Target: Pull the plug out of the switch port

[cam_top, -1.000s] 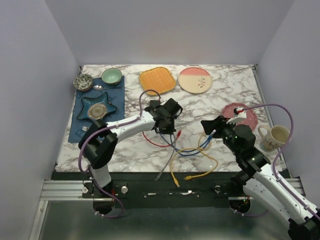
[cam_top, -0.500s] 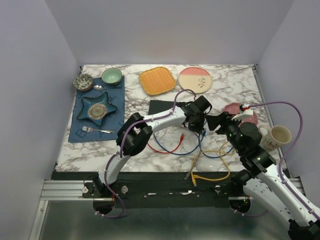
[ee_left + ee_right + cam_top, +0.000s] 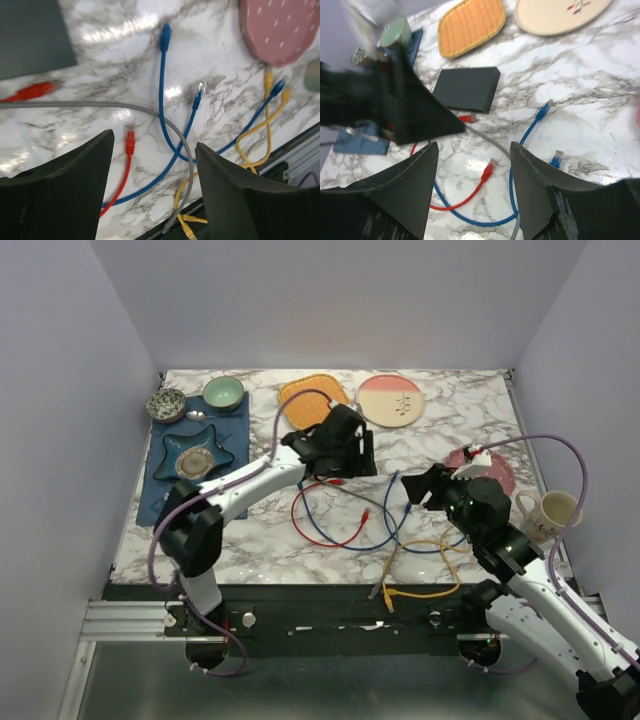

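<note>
Starting at the left gripper [image 3: 152, 141]: its two dark fingers stand wide apart and hold nothing. Only loose cable and marble show in the gap. The gripper hangs low over the switch [image 3: 467, 89], a flat, matte dark grey rectangular box, and hides most of it in the overhead view.

**Task status**
- A red plug [image 3: 466, 118] lies just beside the switch's near edge. A thin strip of marble appears between plug and box, so the plug is judged to be out of the port.
- A grey cable [image 3: 100, 105] passes along the same edge. Its end is hidden behind the left gripper, so it cannot be told whether that cable is seated.
- Remaining, as a judgement: confirm that no plug sits in the socket edge, then lift the arm away.

**Clearances**
- On the near side of the switch, a red cable [image 3: 455, 202], a blue cable [image 3: 162, 100] and a yellow cable [image 3: 260, 145] lie crossed on the white-and-grey marble table [image 3: 450, 410]. A low sideways sweep here would likely snag them.
- The right gripper [image 3: 473, 143], also spread open and empty, hovers over these cables, well apart from the switch.
- On the far side of the switch lies an orange woven square mat [image 3: 470, 22], near the box but apart from it. A round cream plate [image 3: 555, 12] lies next to the mat.
- Beyond the cables, a pink dotted plate [image 3: 280, 27] bounds the side toward the right arm.
- The freest exit is judged to be straight up.
</note>
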